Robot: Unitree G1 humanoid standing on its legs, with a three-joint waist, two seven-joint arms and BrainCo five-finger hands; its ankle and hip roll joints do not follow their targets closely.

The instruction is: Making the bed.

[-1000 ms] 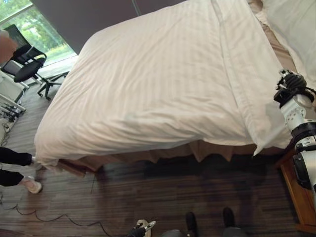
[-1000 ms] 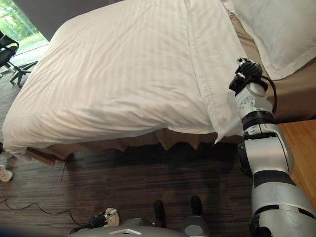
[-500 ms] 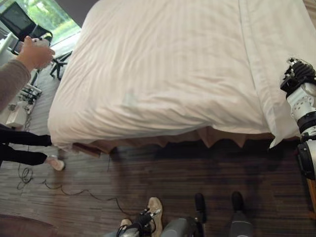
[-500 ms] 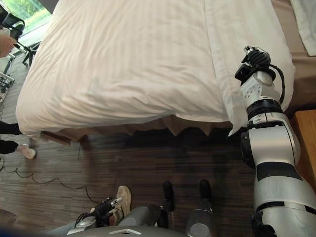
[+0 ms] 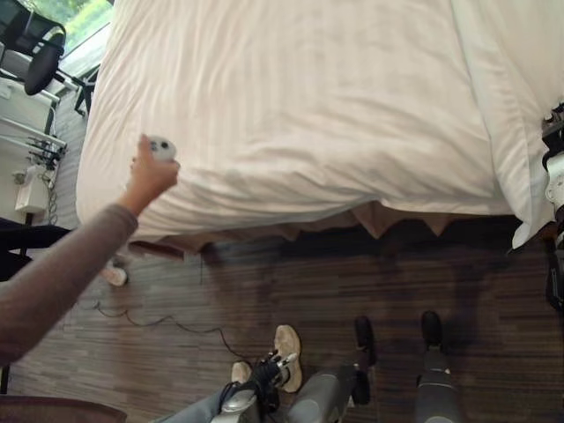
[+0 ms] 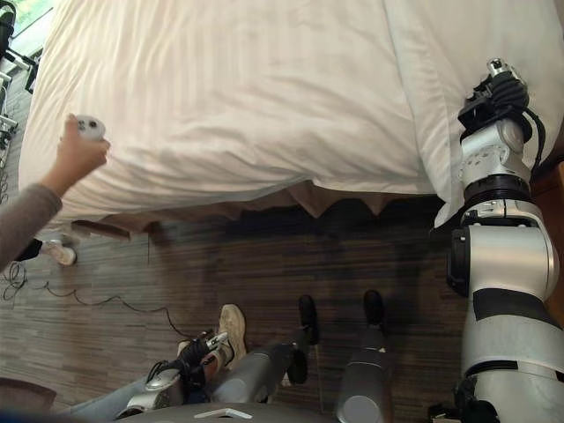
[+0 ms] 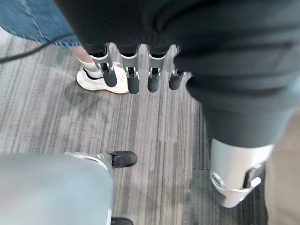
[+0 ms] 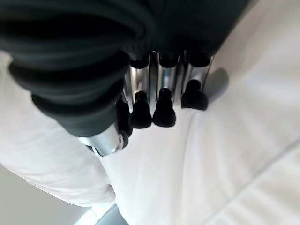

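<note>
On the dark striped wood floor [image 5: 264, 282] stands the bed, its white striped duvet [image 6: 247, 88] spread flat; my right hand [image 8: 159, 105], fingers curled, moves above its folded edge, likely lowering next; my left hand [image 7: 136, 75] hangs relaxed, empty.

My 2 head eyes look steeply down from slightly offset spots, sharing the duvet's [image 5: 300, 106] near edge and floor [image 6: 264, 264], while the left wrist camera faces the floor past its hand [image 7: 136, 75] and the right wrist camera sits close over the duvet.
</note>
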